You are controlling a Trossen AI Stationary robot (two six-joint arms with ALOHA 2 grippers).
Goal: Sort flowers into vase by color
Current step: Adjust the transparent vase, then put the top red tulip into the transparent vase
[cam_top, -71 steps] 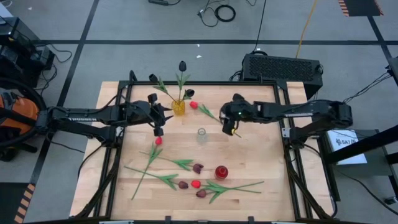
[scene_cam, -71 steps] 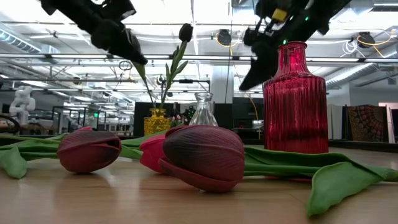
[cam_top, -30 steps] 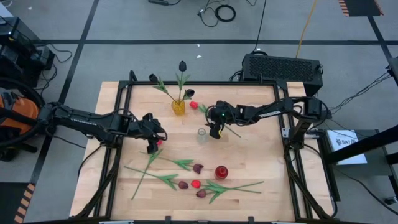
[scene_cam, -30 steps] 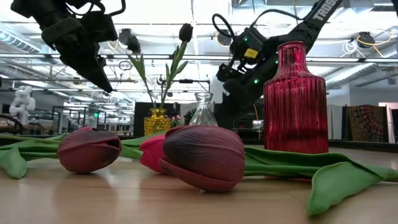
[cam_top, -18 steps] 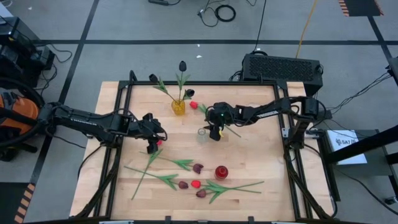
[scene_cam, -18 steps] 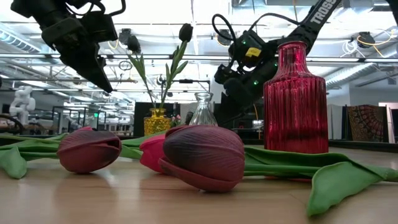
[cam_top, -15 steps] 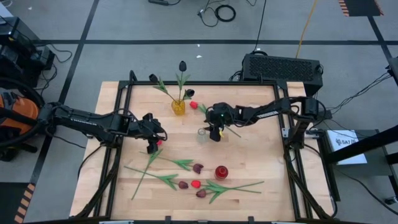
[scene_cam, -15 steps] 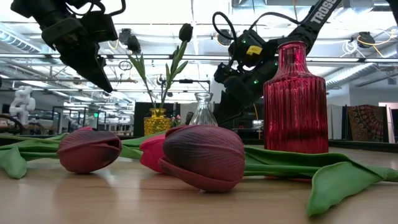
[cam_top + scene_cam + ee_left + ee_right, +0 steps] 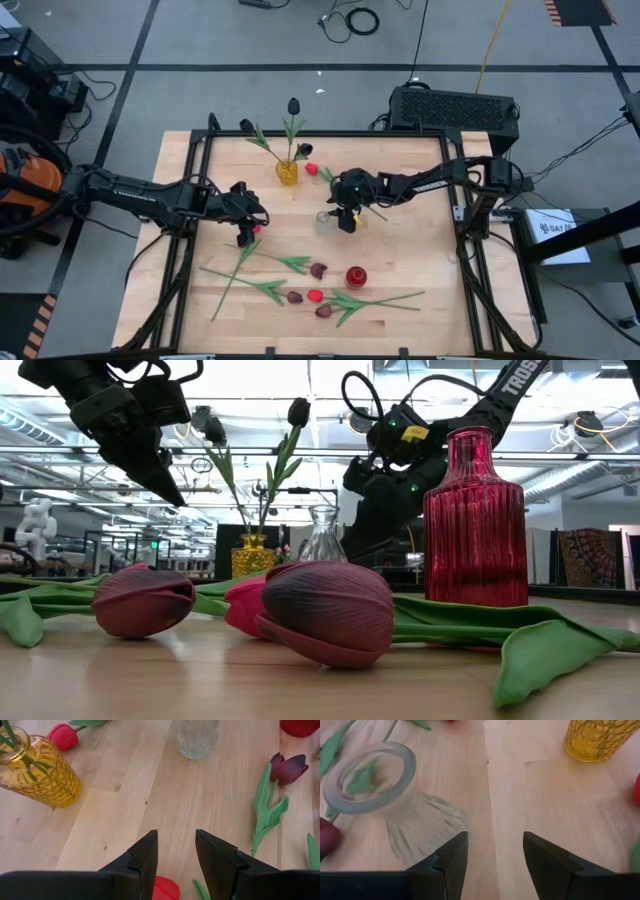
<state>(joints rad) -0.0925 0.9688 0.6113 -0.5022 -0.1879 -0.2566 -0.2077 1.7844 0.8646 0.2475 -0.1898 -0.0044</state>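
Observation:
Several tulips lie flat on the near half of the table (image 9: 180, 160), their red and maroon heads (image 9: 318, 270) beside a red vase (image 9: 355, 277). A yellow vase (image 9: 288, 172) holds near-black tulips (image 9: 293, 106) upright. A clear glass vase (image 9: 323, 215) stands mid-table. My left gripper (image 9: 246, 236) is open and hovers just above a red tulip head (image 9: 165, 887), which lies on the wood. My right gripper (image 9: 346, 222) is open and low, right beside the clear vase (image 9: 395, 805); nothing is between its fingers. Another red tulip (image 9: 312, 169) lies by the yellow vase. My right gripper has one finger (image 9: 451, 857) right at the lower body of the clear vase (image 9: 437, 827), with its outer side facing the glass. I cannot tell whether it touches. The vase stands on the table. My left gripper touches nothing.
The yellow vase (image 9: 37, 775) stands far of the clear one, and the red vase (image 9: 474, 520) near of it. Leaves and stems (image 9: 260, 285) spread across the near part of the table. Bare wood lies to the right of the right arm.
My right gripper has crept a little toward the table's near edge, alongside the clear vase, staying open. The left arm has moved lower.

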